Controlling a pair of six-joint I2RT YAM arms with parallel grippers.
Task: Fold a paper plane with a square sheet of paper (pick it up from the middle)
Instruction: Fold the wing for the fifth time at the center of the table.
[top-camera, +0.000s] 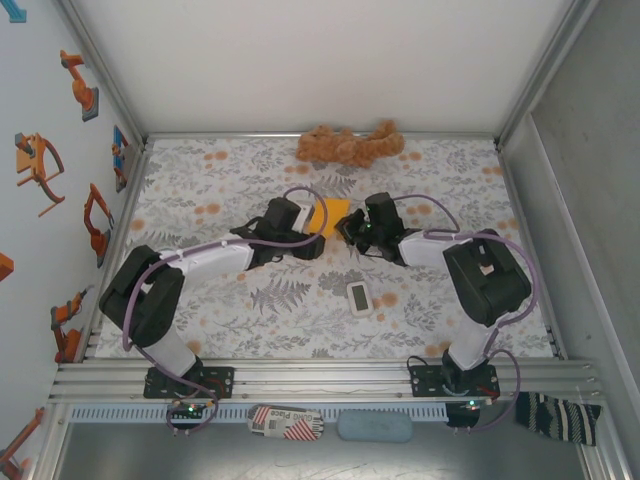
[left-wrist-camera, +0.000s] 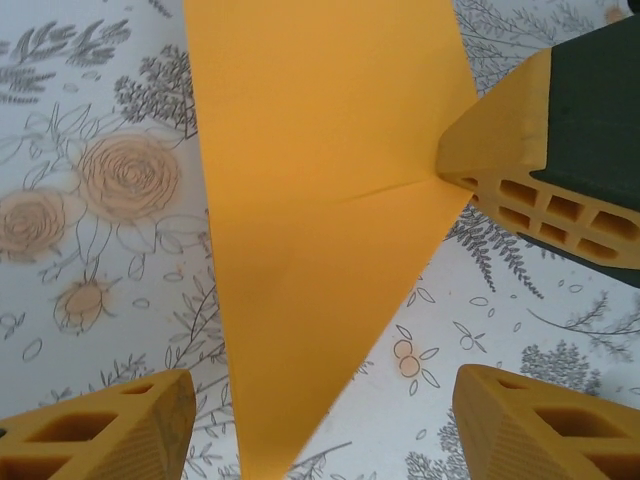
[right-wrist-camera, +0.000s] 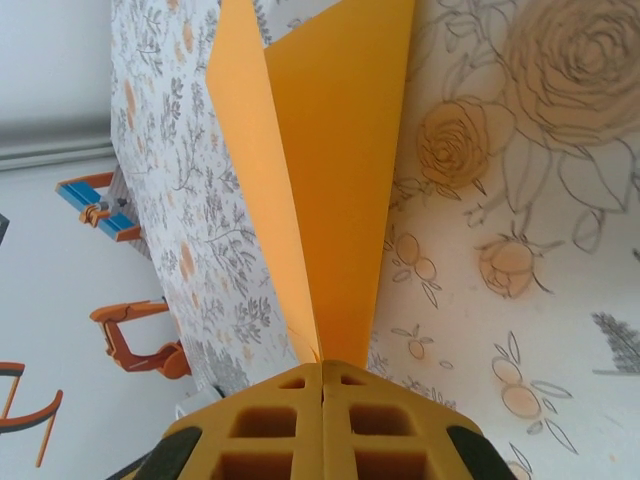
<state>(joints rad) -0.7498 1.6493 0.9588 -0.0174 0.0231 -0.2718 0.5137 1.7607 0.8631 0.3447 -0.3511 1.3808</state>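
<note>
- The folded orange paper (top-camera: 330, 213) sits just in front of the brown plush toy (top-camera: 350, 145).
- The right gripper (right-wrist-camera: 322, 385) is clamped on its corner.
- The left gripper (left-wrist-camera: 320, 410) is spread wide, straddling the paper without touching it.
- Best next: close squarely over the crease.

Overhead view looks down from behind; wrist views closely share the paper (left-wrist-camera: 320, 200).

Bright even light, soft shadows, sharp focus.
</note>
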